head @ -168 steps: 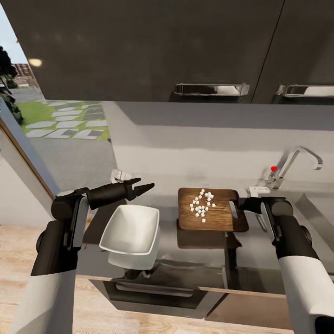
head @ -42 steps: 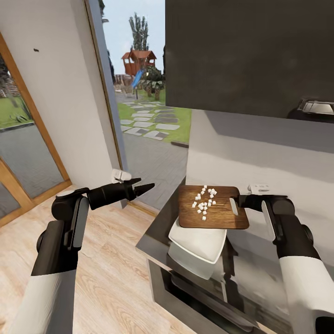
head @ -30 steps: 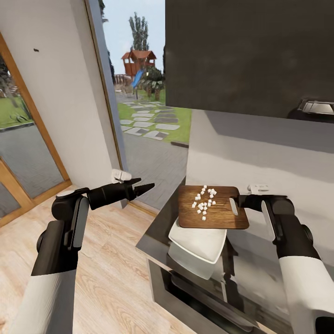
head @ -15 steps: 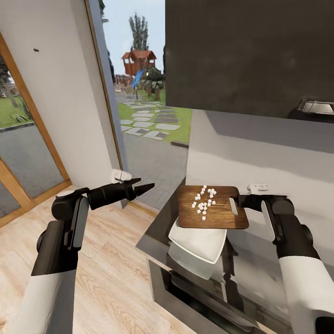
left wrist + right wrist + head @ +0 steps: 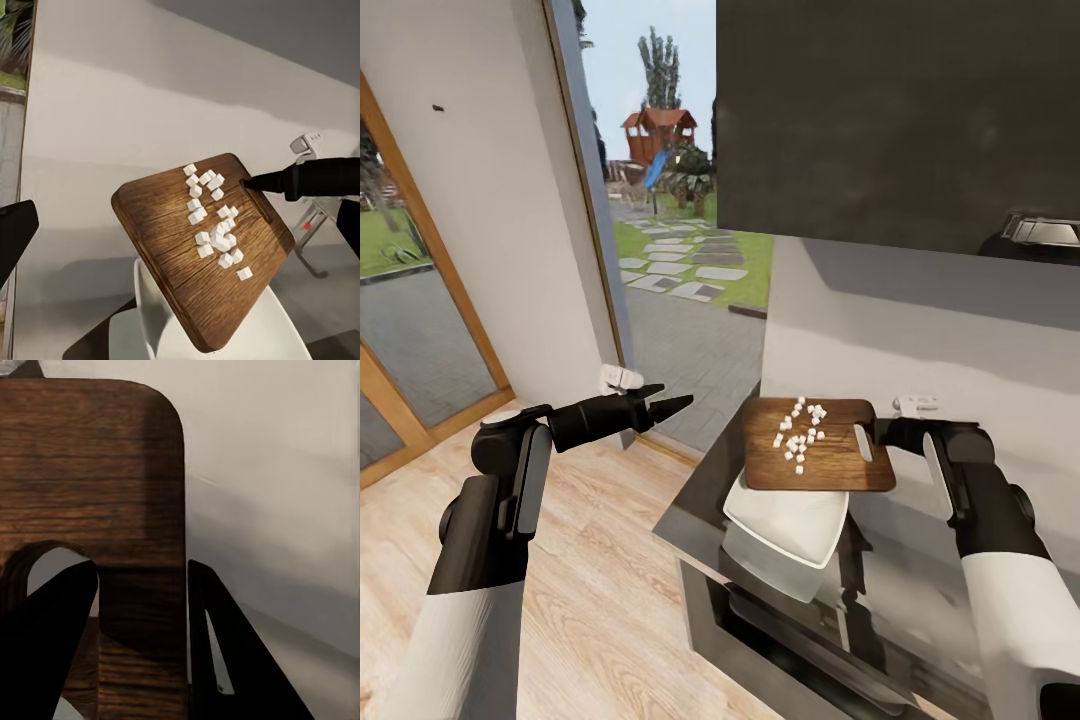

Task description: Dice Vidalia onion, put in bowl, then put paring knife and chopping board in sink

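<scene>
The right gripper (image 5: pixel 876 434) clamps its fingers (image 5: pixel 217 652) on the handle end of the rectangular dark-brown wooden chopping board (image 5: pixel 816 459), one finger through the slot-shaped hole, and holds the board level above the shallow white square bowl (image 5: pixel 785 526). The bowl rests on the glossy dark-grey desk (image 5: pixel 695 510) near its end. Small white onion cubes (image 5: pixel 799 436) lie scattered on the board. The left gripper (image 5: pixel 672 404) hovers empty over the pale wood-plank floor (image 5: pixel 600 590), well apart from the board, its fingers spread wide.
</scene>
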